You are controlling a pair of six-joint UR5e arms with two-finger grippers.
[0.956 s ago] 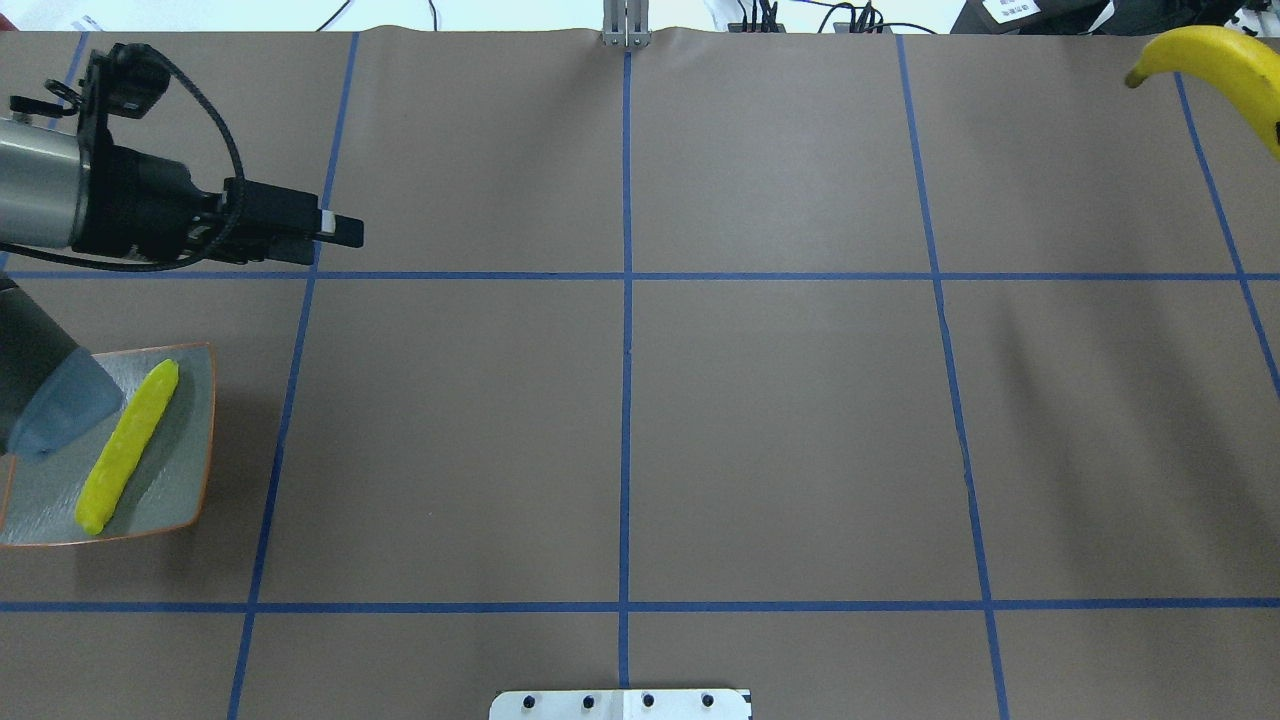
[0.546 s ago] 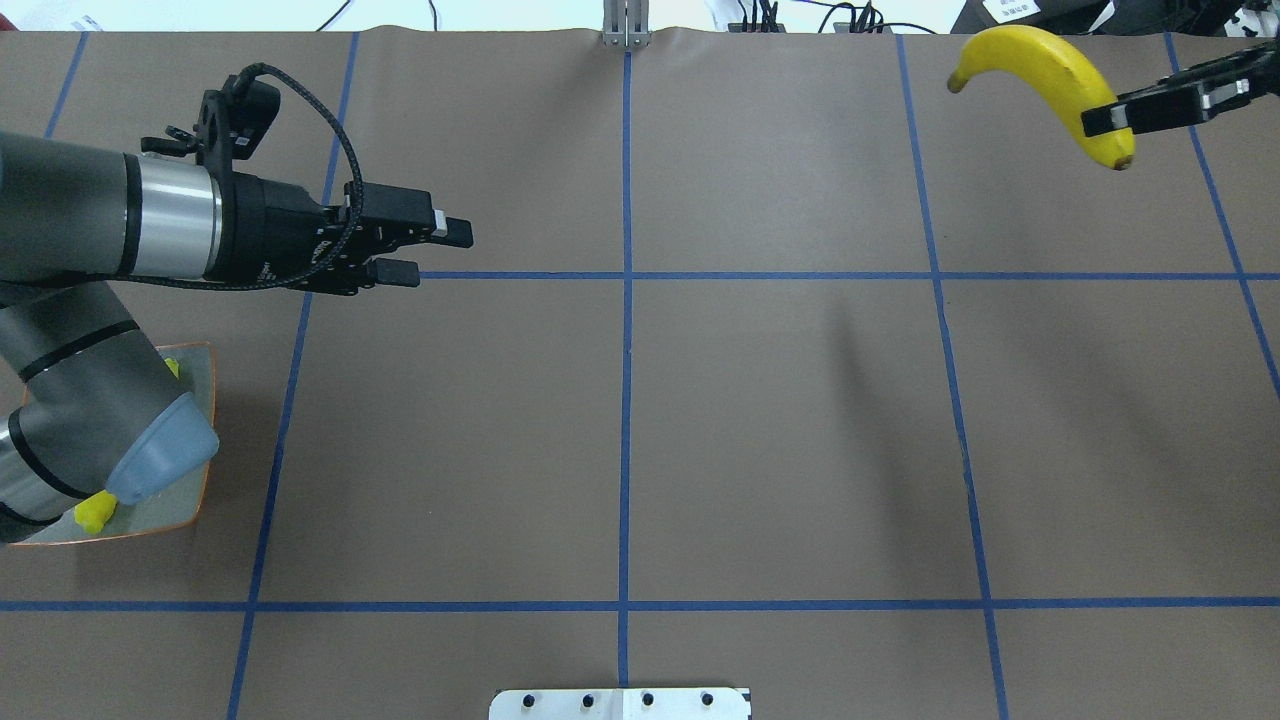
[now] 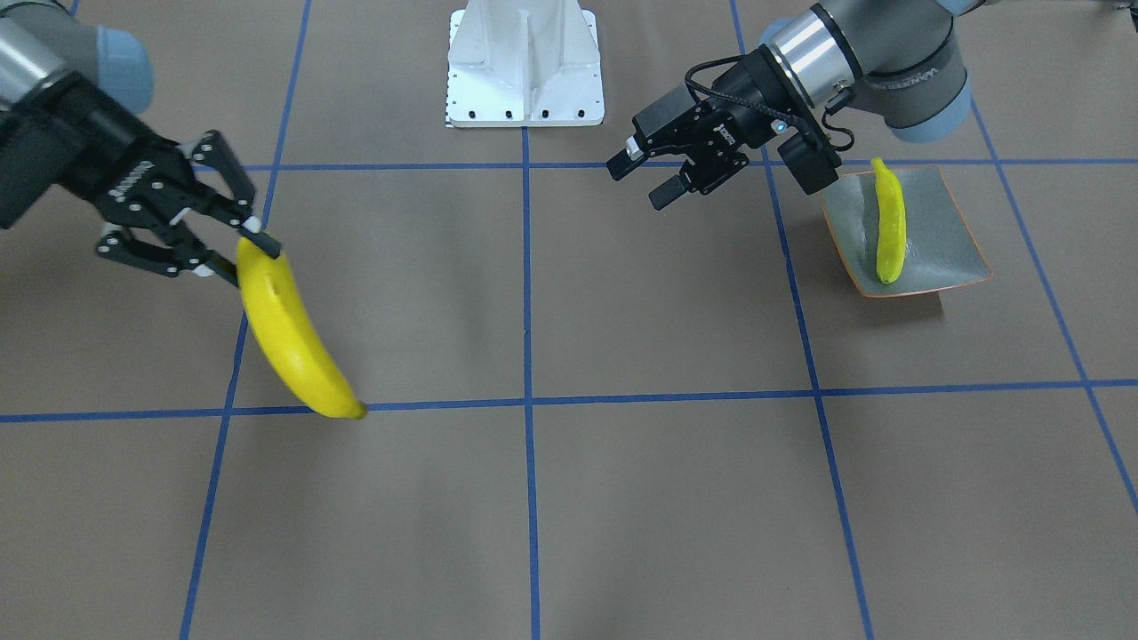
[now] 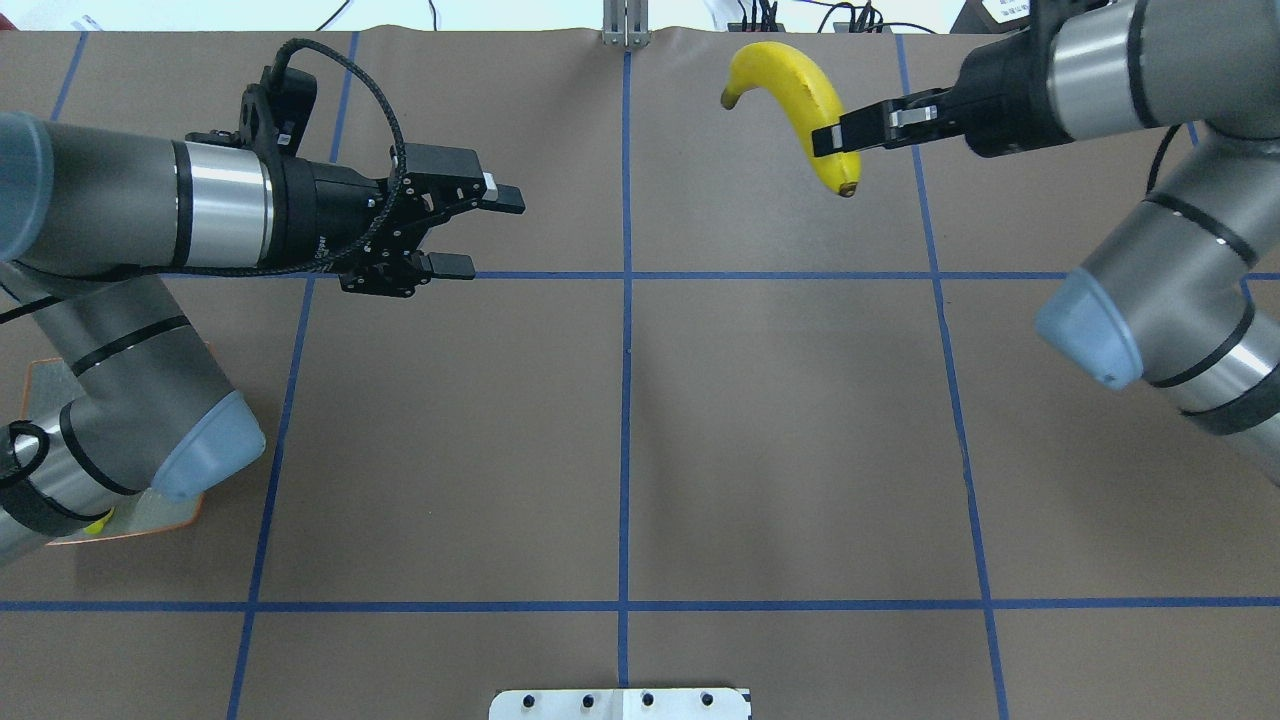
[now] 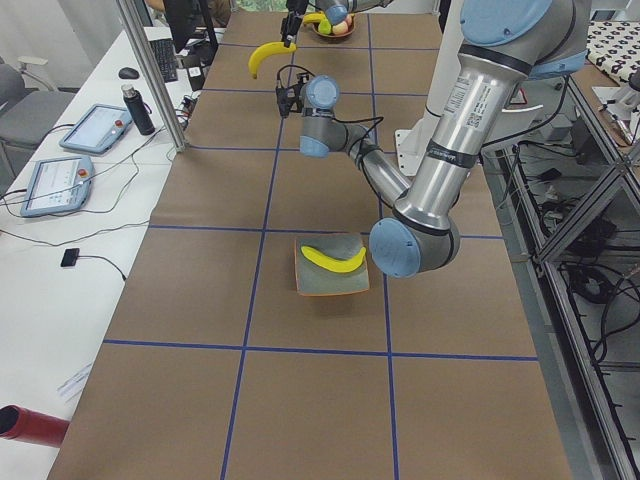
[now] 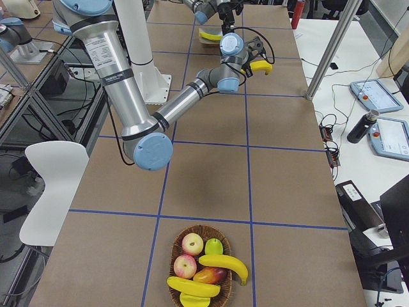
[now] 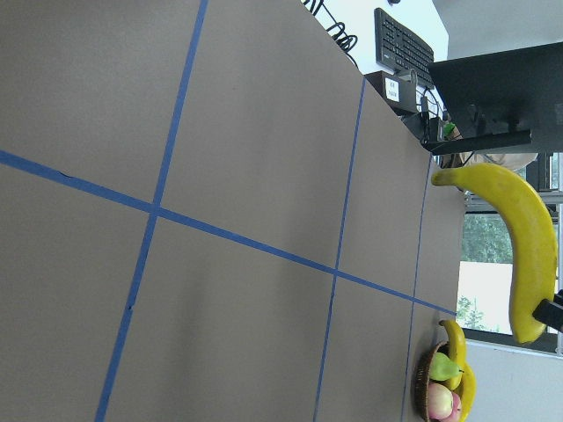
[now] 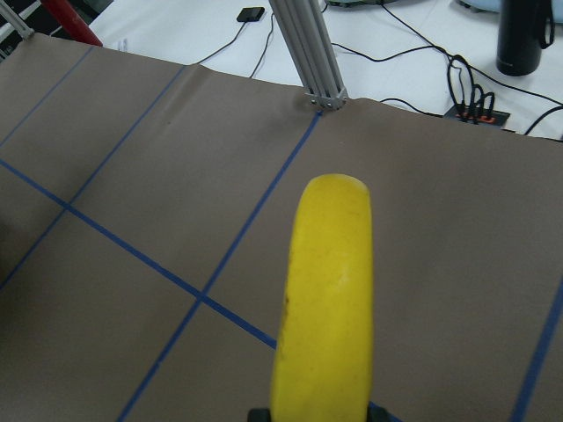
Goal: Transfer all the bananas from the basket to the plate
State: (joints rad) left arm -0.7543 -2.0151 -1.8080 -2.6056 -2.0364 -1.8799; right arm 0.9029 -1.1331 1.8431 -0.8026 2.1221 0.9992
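Overhead exterior: I see my right gripper (image 4: 828,140) clamping one end of a bright yellow curved plastic banana (image 4: 785,85) in the air, well apart from the squarish grey-green orange-rimmed plate (image 3: 947,236). A second yellow banana (image 3: 890,222) lies on that plate. My left gripper (image 4: 485,233), near the plate, hangs with fingers spread, empty.

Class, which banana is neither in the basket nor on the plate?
The banana gripped by the right hand, hanging above the table. One other lies on the plate; the rest sit in the basket.
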